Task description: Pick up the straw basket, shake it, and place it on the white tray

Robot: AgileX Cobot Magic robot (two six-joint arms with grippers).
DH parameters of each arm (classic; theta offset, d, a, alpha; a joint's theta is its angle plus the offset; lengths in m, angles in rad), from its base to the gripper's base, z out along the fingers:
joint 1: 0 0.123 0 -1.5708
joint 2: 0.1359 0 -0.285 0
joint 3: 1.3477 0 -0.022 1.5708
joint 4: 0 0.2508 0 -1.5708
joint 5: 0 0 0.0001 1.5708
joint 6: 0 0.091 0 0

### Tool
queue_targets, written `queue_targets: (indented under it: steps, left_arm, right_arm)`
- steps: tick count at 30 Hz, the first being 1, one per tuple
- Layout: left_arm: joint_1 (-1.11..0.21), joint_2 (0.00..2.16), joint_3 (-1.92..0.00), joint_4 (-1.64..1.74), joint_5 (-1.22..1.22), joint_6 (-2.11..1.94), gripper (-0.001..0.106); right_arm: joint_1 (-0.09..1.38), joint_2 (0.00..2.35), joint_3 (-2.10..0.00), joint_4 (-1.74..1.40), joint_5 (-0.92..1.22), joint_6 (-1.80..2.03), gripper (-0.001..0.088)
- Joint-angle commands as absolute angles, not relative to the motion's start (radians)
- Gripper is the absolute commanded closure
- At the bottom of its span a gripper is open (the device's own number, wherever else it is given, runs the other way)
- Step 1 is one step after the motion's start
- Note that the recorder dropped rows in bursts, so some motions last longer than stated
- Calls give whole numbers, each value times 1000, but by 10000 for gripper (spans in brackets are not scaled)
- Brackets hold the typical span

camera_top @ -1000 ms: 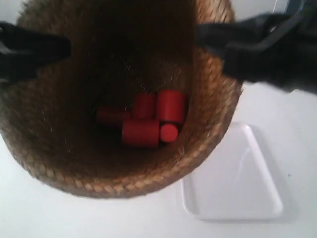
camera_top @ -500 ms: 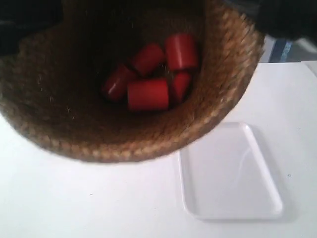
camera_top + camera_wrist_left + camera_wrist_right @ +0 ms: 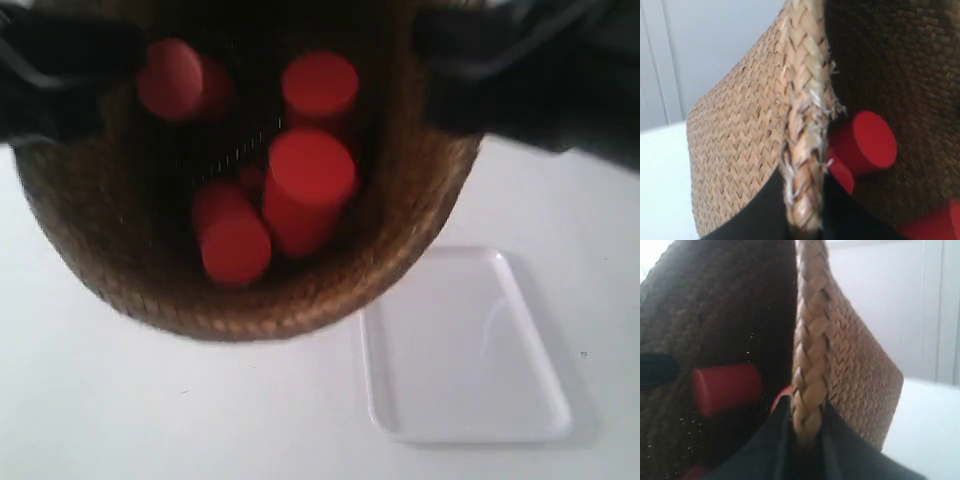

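Left gripper point(image 3: 803, 212) and right gripper point(image 3: 808, 432) clamp straw basket point(image 3: 405, 240) rim; red cylinders point(image 3: 305, 185) have scattered upward.

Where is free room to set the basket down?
The tray is bare, and so is the table at its left in the exterior view. Crowded: red cylinders are in the held basket, and the left hand and right hand grip its rim.

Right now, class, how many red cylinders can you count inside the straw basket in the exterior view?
5 red cylinders: one upper left, one top centre, a big one central, one below-left, a sliver between them. Others may be hidden.
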State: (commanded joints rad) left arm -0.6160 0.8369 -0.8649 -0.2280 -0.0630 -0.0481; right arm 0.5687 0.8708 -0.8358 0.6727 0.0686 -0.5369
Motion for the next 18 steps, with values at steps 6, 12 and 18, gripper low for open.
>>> queue_targets:
  steps: [6, 12, 18]
  left_arm:
    - [-621, 812, -909, -224, -23, -14, 1053]
    - [-621, 891, -909, -279, -25, -31, 1053]
    - [-612, 944, -913, -438, -9, -31, 1053]
  right_arm:
    - [567, 800, -871, 683, 56, -527, 868]
    - [567, 892, -860, 680, 118, -484, 868]
    - [567, 929, -862, 680, 146, -358, 868]
